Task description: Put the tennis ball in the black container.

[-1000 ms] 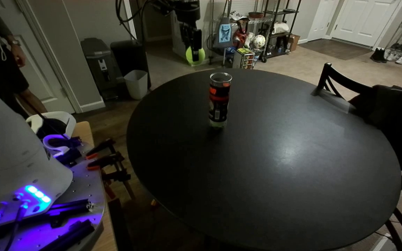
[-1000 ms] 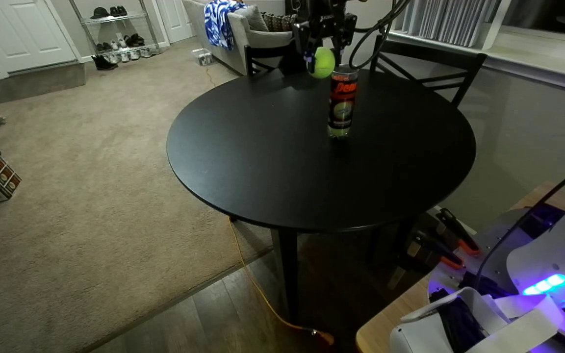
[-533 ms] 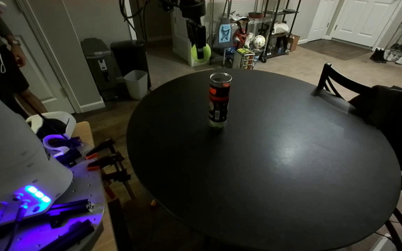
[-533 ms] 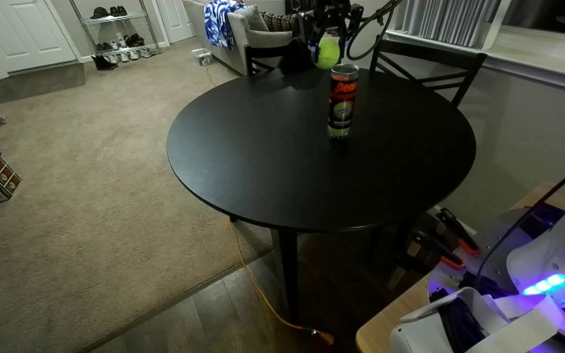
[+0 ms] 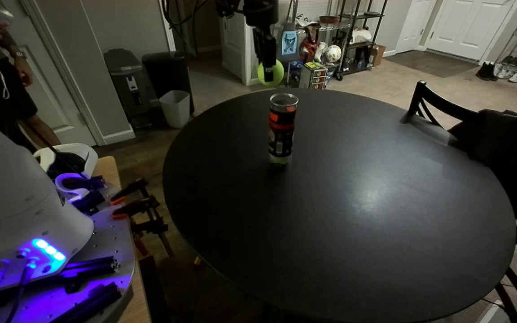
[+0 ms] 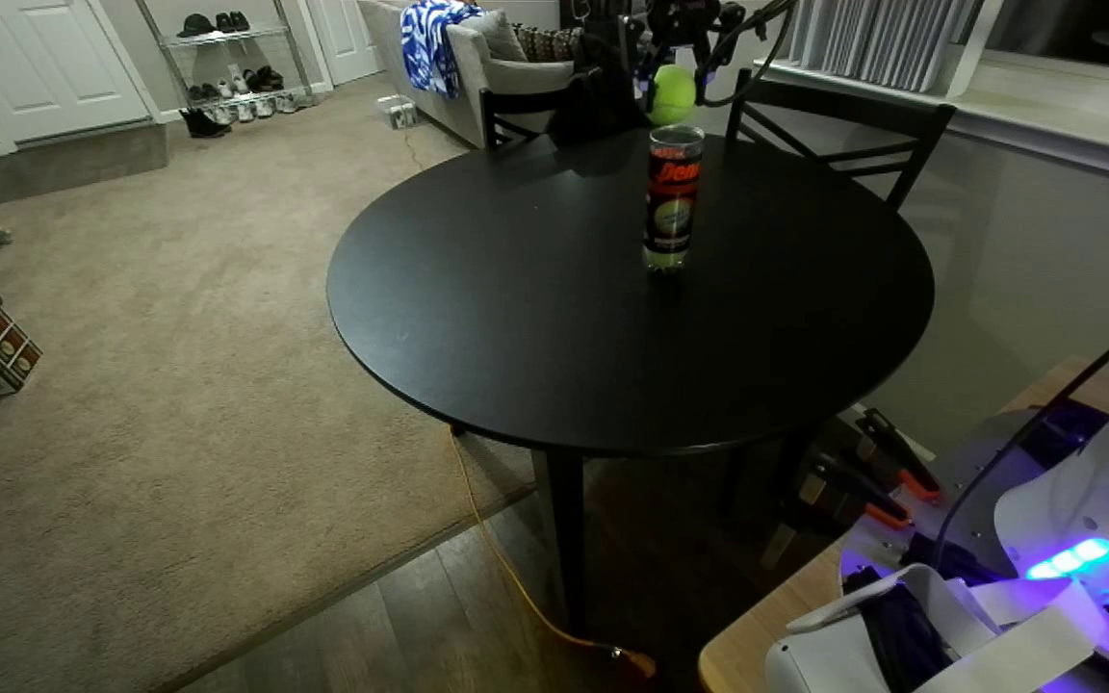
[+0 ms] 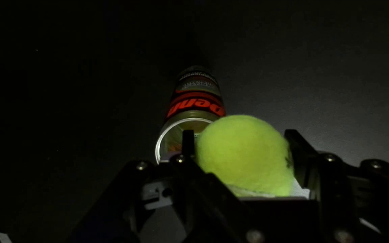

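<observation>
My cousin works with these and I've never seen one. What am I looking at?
This is a robot arm, its pale body standing beside a round, dark table. The wide views come from two cameras outside the robot, facing the table from different places. The dark close-up comes from a camera on its wrist, looking past the arm's two fingers.

Those fingers hold a yellow-green tennis ball in the air, pinched from both sides. On the table, an open black container stands upright: a tube, see-through near its ends, black and red around the middle. The ball is not in it yet.
</observation>
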